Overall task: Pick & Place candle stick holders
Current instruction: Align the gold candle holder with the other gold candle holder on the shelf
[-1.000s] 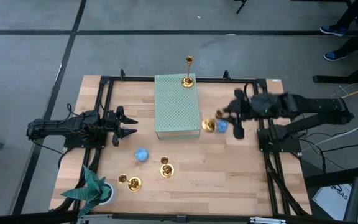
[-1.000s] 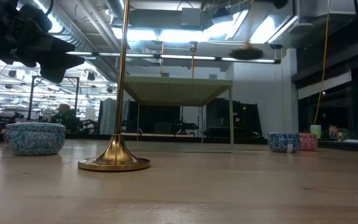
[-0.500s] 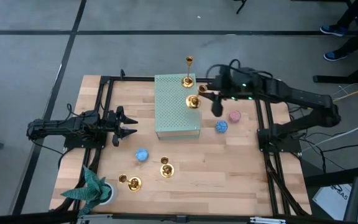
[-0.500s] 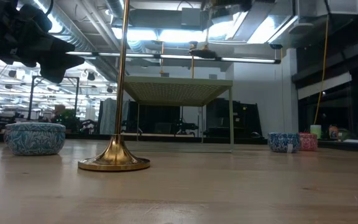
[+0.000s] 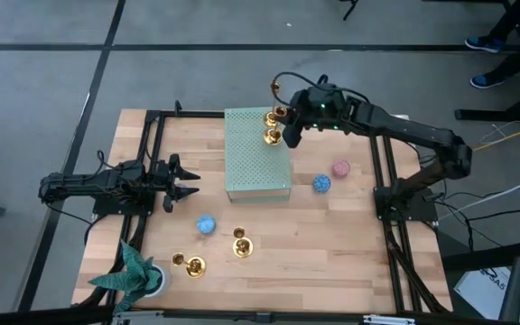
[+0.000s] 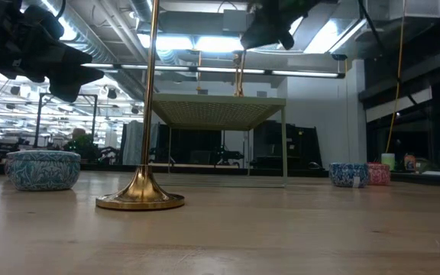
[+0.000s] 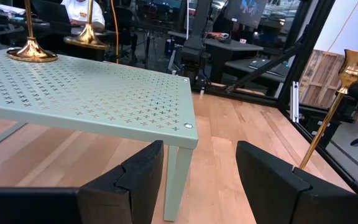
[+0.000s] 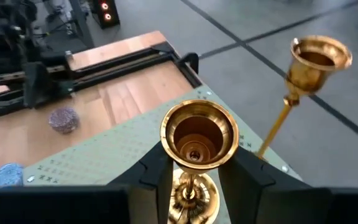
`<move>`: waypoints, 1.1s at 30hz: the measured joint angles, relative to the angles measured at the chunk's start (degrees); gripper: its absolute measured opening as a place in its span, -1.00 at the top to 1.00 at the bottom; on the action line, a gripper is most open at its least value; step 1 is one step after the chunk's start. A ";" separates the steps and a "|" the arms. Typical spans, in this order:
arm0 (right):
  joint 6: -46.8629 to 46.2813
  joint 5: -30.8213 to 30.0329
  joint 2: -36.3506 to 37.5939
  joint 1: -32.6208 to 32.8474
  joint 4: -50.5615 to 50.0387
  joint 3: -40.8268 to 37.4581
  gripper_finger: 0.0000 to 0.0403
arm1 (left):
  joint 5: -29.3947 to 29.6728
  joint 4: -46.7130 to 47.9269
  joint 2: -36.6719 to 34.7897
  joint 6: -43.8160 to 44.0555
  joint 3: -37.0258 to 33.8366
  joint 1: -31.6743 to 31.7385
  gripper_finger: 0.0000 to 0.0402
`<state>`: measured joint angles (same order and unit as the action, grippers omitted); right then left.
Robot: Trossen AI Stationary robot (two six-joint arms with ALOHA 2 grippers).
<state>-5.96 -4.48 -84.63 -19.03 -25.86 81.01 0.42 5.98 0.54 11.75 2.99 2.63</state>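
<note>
My right gripper [image 5: 287,135] is shut on a gold candle stick holder [image 5: 273,137] over the far right corner of the green perforated stand [image 5: 253,158]. A second, tall holder [image 5: 273,116] stands on its base on the stand right beside it and also shows in the right wrist view [image 8: 309,62]. Two more holders [image 5: 239,244] [image 5: 192,264] stand on the table near its front edge. My left gripper [image 5: 183,184] is open and empty left of the stand. My right gripper pinches the holder's stem just under its cup [image 8: 194,167] between its two fingers [image 8: 156,180]. The fingers slant down from above and from the table's right. The holder stays upright, cup up, with its base [image 8: 194,194] over the stand's top. I cannot tell whether the base touches it.
A blue disc [image 5: 321,183] and a pink disc [image 5: 340,169] lie right of the stand, and another blue disc [image 5: 206,224] lies in front of it. A green paper plant [image 5: 134,271] sits at the near left corner. Black rails frame the table's sides.
My right gripper has carried the holder from the table beside the right blue disc up, toward the far edge and to the left. The holder is lifted clear of the table and now stands upright over the stand's far right corner, beside the tall holder.
</note>
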 joint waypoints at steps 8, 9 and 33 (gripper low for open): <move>-2.69 -0.61 -0.33 -1.03 -1.09 0.00 0.45 | -0.01 0.00 0.00 0.00 -0.01 0.00 0.00; -2.73 -0.87 -0.53 -1.02 -0.99 0.00 0.45 | 0.00 0.00 -0.01 0.02 -0.01 -0.01 0.00; -3.03 -1.48 -3.86 -1.00 -0.29 -0.04 0.17 | -0.01 0.00 -0.02 0.02 -0.01 -0.02 0.00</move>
<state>-8.99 -5.96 -88.49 -20.03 -26.15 80.97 0.41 5.98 0.51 11.77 2.98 2.61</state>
